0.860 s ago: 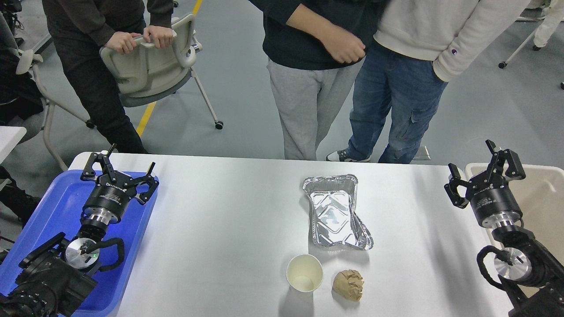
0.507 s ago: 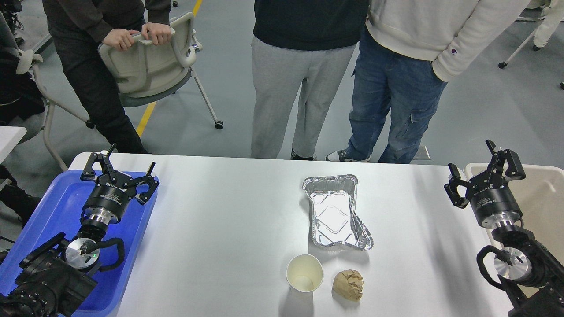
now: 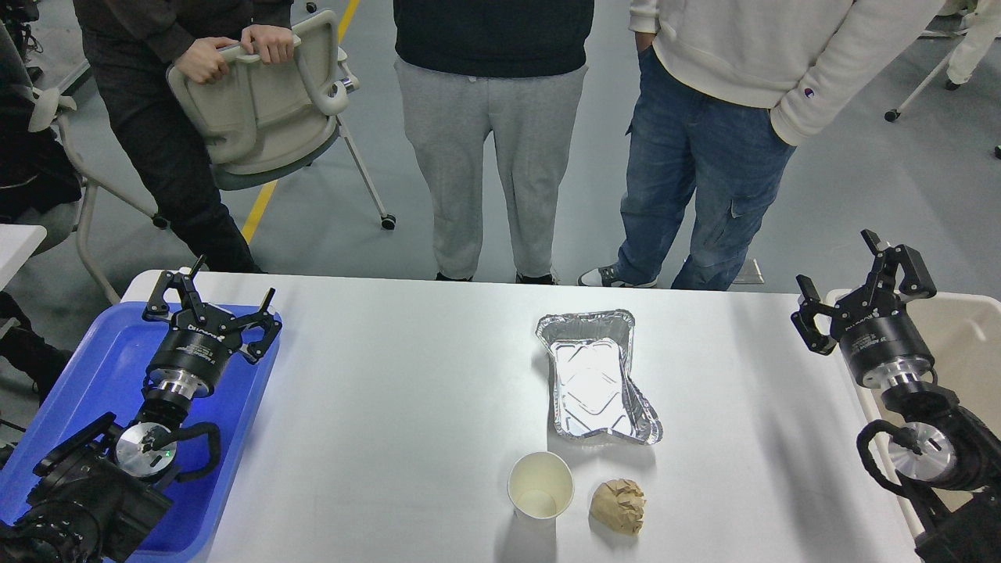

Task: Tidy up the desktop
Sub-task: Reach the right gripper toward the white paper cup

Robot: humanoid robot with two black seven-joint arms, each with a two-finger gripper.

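The white desktop [image 3: 407, 407] fills the middle of the head view. On it lie a crumpled foil tray [image 3: 596, 377], a paper cup [image 3: 540, 485] standing upright, and a crumpled brown paper ball [image 3: 618, 506] just right of the cup. My left gripper [image 3: 209, 301] is open and empty above the blue tray [image 3: 86, 367] at the left edge. My right gripper [image 3: 860, 291] is open and empty at the desktop's right edge, next to the beige bin [image 3: 966, 344].
Three people stand behind the far edge of the table; one at the left holds a beige wheeled chair [image 3: 266, 102]. A corner of another white table [image 3: 16, 242] shows at the far left.
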